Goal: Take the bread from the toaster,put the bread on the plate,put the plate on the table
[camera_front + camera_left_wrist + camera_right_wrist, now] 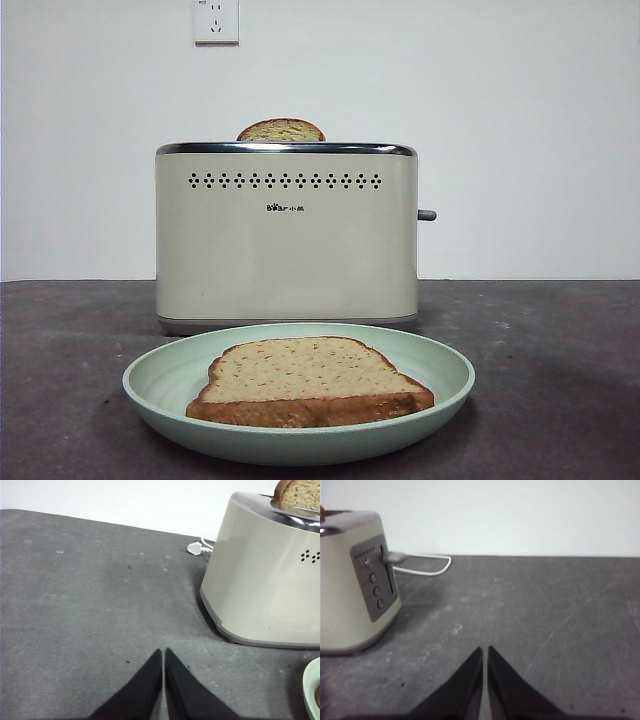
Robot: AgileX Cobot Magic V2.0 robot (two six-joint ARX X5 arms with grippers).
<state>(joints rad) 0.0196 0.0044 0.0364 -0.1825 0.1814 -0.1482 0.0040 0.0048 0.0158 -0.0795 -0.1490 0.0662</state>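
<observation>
The bread [305,380], a flat tan speckled slice with a brown crust, lies on the pale-green plate [300,445]. The plate rests on the table [560,380] just in front of the cream toaster [286,235]. In the left wrist view, my left gripper [164,652] hangs shut and empty over bare table beside the toaster [265,580], with the plate's rim [311,685] at the edge. My right gripper [485,650] is shut and empty too, off the toaster's [345,595] lever side. Neither gripper shows in the front view.
A second slice with a domed top [281,130] pokes out of the toaster slot. The side lever [395,557] sticks out, and a white cable [427,565] and plug [196,548] lie behind the toaster. A wall socket [216,20] sits above.
</observation>
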